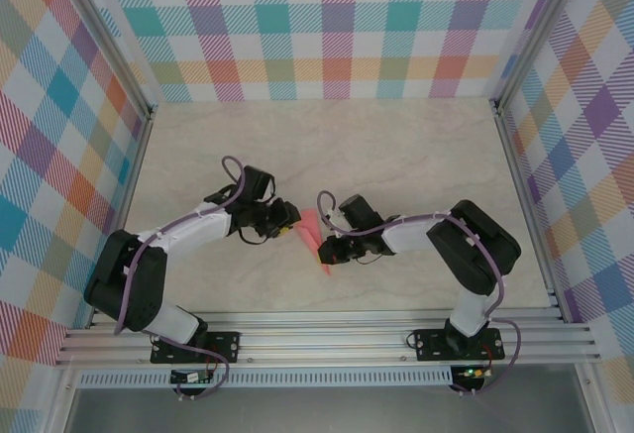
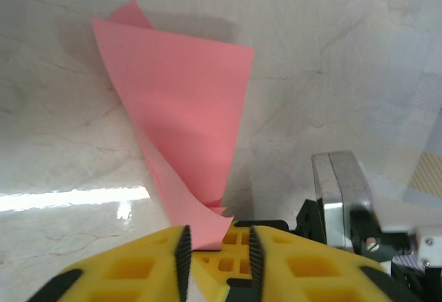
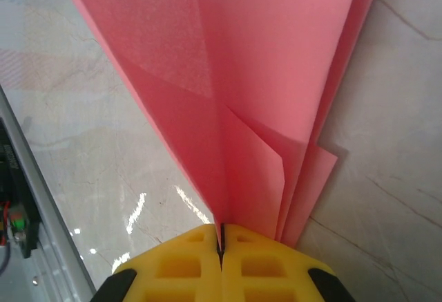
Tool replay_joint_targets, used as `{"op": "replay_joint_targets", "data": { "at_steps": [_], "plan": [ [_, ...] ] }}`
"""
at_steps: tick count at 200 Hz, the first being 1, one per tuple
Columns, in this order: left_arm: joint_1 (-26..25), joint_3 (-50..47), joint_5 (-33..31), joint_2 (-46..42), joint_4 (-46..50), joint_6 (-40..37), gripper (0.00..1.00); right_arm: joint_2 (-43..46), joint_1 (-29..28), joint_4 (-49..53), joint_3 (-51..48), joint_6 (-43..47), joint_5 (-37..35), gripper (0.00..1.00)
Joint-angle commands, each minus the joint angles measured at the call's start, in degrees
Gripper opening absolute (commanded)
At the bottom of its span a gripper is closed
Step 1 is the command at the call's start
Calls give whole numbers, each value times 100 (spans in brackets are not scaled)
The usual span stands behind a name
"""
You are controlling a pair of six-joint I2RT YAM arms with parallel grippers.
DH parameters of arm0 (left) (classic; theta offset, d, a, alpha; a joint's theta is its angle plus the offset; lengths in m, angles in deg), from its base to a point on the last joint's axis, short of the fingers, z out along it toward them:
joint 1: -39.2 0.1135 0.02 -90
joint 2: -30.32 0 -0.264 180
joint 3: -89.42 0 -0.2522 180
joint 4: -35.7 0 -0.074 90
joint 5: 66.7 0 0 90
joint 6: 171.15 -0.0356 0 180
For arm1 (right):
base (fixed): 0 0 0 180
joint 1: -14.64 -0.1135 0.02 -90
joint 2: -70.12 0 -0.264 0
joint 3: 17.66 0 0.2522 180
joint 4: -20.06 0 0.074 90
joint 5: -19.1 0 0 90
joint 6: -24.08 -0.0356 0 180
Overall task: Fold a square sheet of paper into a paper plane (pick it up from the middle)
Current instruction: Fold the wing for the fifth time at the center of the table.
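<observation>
Right tool (image 3: 221, 238) pinches the paper plane (image 3: 276, 74); left tool (image 2: 217, 245) stands parted (plane's tip away from its gap)

I count two arms from up top, the left arm (image 1: 188, 230) and the right arm (image 1: 411, 237); two pairs of yellow fingers, four in all, the left fingers (image 2: 131, 271) and the right fingers (image 3: 183, 264); one piece of pink paper (image 1: 315, 237), folded into what looks like four layers, though the right wrist view is too close to be sure; one marbled surface (image 1: 396, 156); three plaid walls (image 1: 337, 17).
</observation>
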Motion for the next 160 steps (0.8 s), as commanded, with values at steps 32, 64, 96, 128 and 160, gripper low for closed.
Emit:
{"op": "replay_joint_targets", "data": {
  "at_steps": [32, 64, 96, 128, 160],
  "plan": [
    [-70, -527, 861, 194, -1945, 404, 26, -421, 18, 376, -162, -263, 75, 3],
    [-94, -619, 934, 438, -2381, 447, 28, -423, 72, 376, -182, -368, 95, 3],
    [-152, -553, 1012, 644, -2470, 414, 28, -456, 98, 320, -215, -485, 122, 3],
    [-178, -701, 878, 638, -2514, 352, 30, -492, 152, 97, -305, -688, 295, 2],
    [-221, -1088, 890, 429, -2988, 448, 35, -562, 222, 63, -330, -801, 418, 2]
  ]
}}
